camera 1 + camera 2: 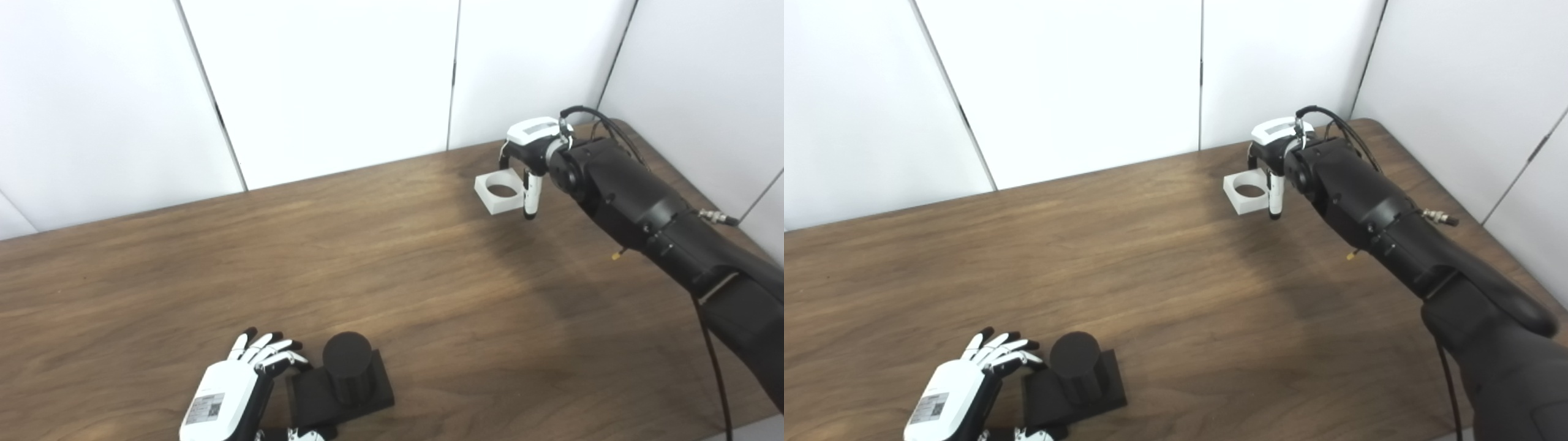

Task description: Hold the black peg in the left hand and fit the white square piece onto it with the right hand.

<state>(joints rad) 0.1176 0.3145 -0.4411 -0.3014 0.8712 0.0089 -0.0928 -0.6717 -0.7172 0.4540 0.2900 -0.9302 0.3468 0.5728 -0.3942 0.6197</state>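
Down at the near edge of the wooden table (429, 294), the left hand (236, 386) sits just left of the black peg (348, 366), fingers (269, 349) spread and reaching to the peg's flat square base. Fingertips look right up against the base's left edge, and that hand holds the peg by its base, between thumb and fingers. The peg itself stands upright, a stubby dark cylinder rising from its base, resting flat on the wood.

Now look far across, toward the back right corner. The right arm stretches long from the right side, and the right hand (1274, 162) is at the white square piece (1244, 192). The piece, with its round hole facing up, sits level near the back wall panels. One finger comes down along its right side and another curls at its back edge. From here I cannot tell whether the hand truly grips the piece or whether it is lifted off the wood.

Peg and white piece are well apart, at opposite corners of the table.
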